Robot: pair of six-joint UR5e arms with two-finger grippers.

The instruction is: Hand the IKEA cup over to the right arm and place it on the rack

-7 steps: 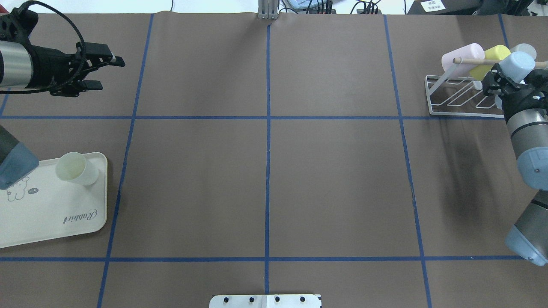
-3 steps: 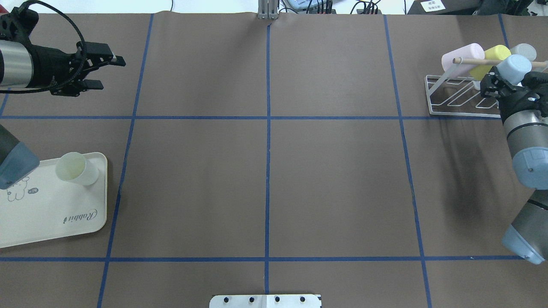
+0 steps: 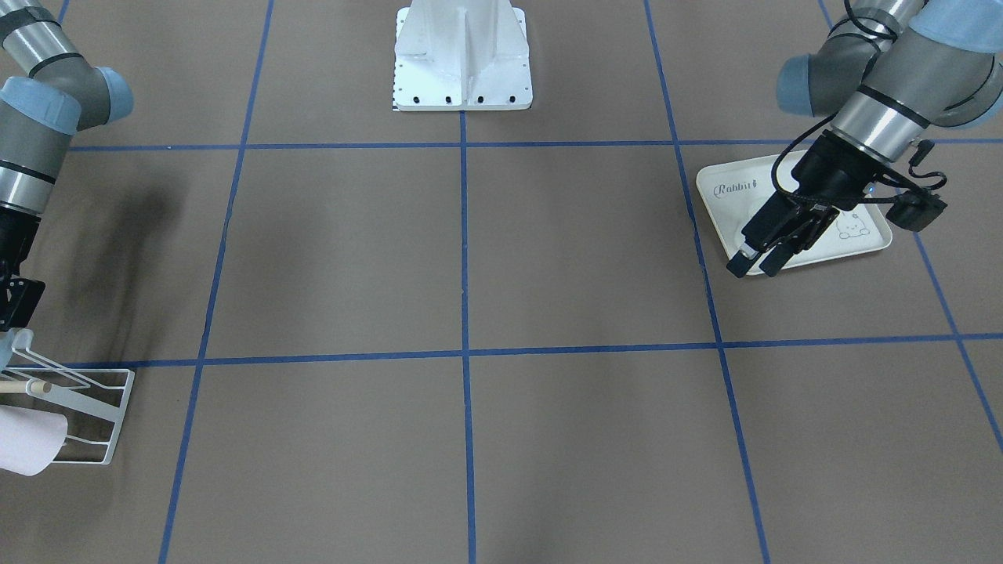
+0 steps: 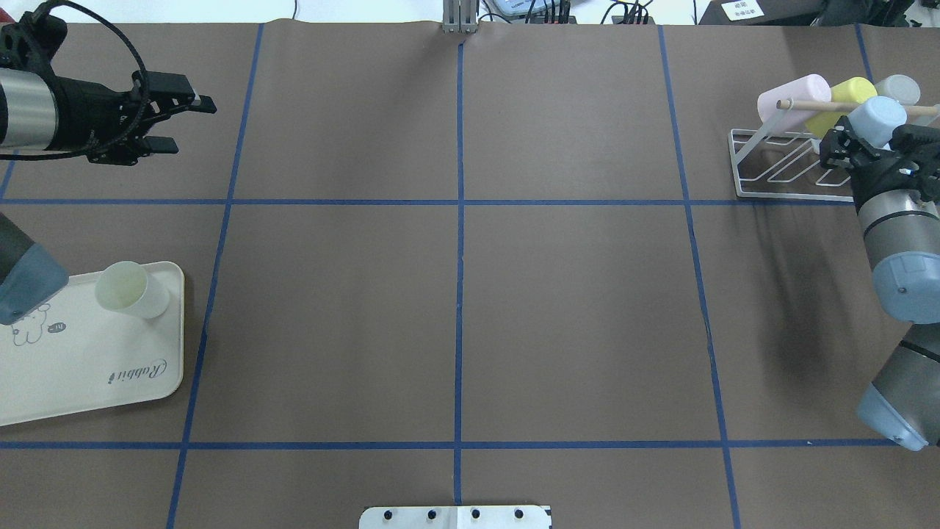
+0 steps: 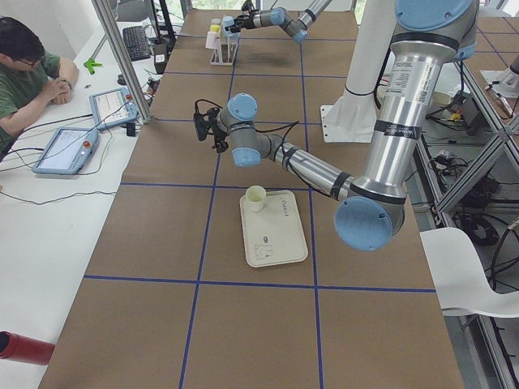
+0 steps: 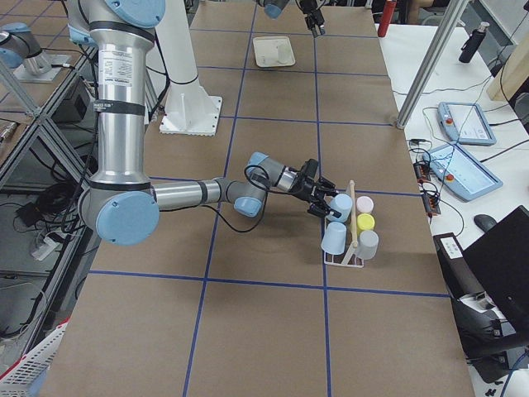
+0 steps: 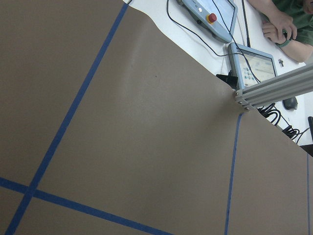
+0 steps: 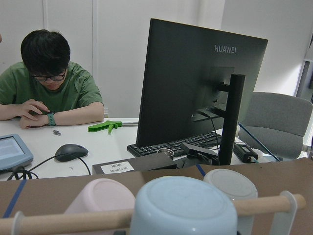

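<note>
far right, my right gripper [image 4: 871, 142] clamps the pale blue cup [image 4: 879, 116] over the rack [image 4: 764, 193] to seat it; my left gripper [image 4: 188, 126] hangs spread wide, empty.

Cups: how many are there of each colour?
Pink cup: 1
Yellow cup: 1
Grey cup: 1
Light blue cups: 2
Pale cream cup: 1
Total: 6 cups, five at the rack and one on the tray.
</note>
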